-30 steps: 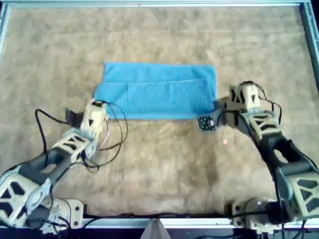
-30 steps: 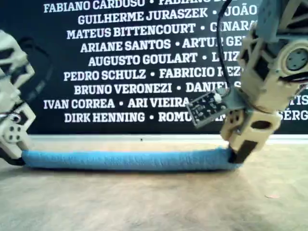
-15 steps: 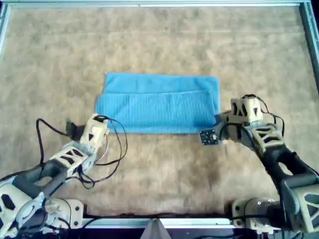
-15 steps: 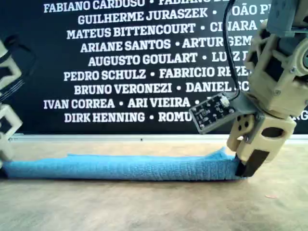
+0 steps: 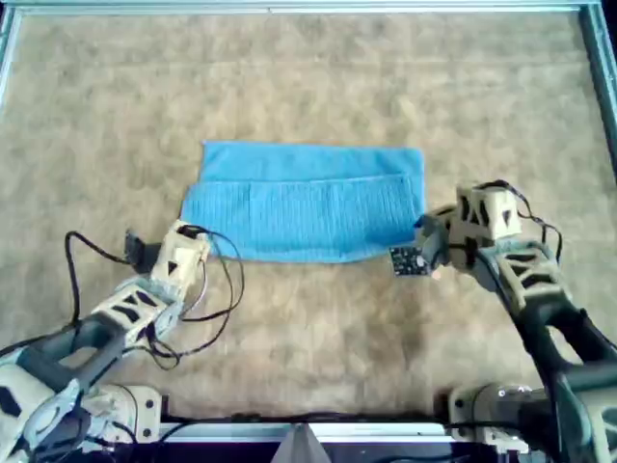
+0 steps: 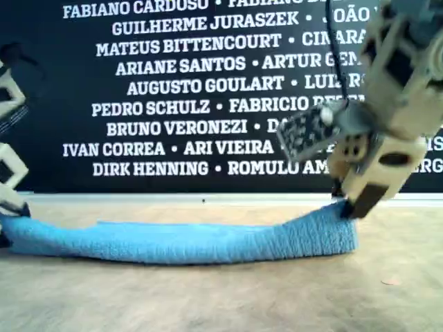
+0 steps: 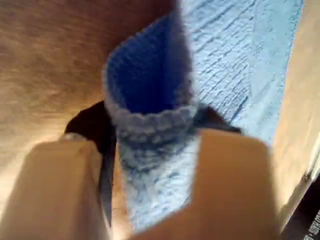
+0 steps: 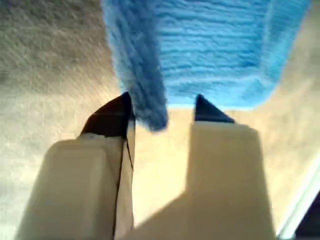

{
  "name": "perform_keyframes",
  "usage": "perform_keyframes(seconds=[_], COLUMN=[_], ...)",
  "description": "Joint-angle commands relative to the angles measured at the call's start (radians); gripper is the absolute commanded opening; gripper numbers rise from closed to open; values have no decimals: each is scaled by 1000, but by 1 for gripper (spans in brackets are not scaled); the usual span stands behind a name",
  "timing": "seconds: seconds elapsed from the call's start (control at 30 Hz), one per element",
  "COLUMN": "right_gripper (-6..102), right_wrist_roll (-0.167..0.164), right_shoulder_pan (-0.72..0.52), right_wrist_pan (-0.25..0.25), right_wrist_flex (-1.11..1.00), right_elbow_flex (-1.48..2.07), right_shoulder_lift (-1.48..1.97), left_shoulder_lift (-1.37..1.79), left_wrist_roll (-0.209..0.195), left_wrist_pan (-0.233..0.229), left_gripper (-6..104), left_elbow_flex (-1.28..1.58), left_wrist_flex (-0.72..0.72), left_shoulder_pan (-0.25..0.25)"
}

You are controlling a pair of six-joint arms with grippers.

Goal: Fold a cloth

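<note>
The light blue cloth (image 5: pixel 308 198) lies folded in a long band on the brown mat and also shows in the exterior view (image 6: pixel 194 242). My first gripper (image 5: pixel 422 243) is at its near corner on the overhead view's right. Its jaws stand apart around that corner and hold it lifted (image 6: pixel 344 206); the first wrist view shows a fold of cloth (image 7: pixel 150 75) at the gripper (image 7: pixel 152 122). My second gripper (image 5: pixel 188 230) is at the near corner on the overhead view's left. Its jaws stand apart (image 8: pixel 162 112), with a cloth edge (image 8: pixel 145 75) by one fingertip (image 8: pixel 115 115).
A brown carpet-like mat (image 5: pixel 318 328) covers the table inside a metal rail (image 5: pixel 603 77). A small circuit board (image 5: pixel 402 260) hangs from the first arm. Loose cables (image 5: pixel 222 289) trail from the second arm. A dark banner with names (image 6: pixel 180 104) stands behind.
The cloth has been dragged toward the arm bases. My first gripper has then raised its corner off the mat. My second arm has drawn back a little.
</note>
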Motion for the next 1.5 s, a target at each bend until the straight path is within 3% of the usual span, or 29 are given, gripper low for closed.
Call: perform_keyframes(seconds=[0.0,0.57,0.8,0.9,0.97,1.23,1.47], right_gripper=[60,61,61,61,62,62,62], right_wrist_roll=[-3,-5,-3,11,-5,-3,-3], right_shoulder_pan=[-8,-12,-11,-9,-9,5,8], right_wrist_pan=[-6,11,11,9,9,-2,-6], right_wrist_flex=[17,17,15,0,17,18,21], right_elbow_flex=[35,497,735,799,808,736,420], right_shoulder_lift=[192,831,1210,1305,1299,1247,701], left_shoulder_lift=[141,951,1212,1220,1218,1189,1069], left_wrist_roll=[6,6,5,5,5,5,5], left_wrist_pan=[-12,-14,-94,-110,-112,-110,-110], left_gripper=[74,75,75,74,74,74,74], left_elbow_flex=[29,512,523,523,523,523,523], left_wrist_flex=[-6,-5,-5,-5,-5,-5,-5], left_shoulder_pan=[2,5,110,126,127,126,121])
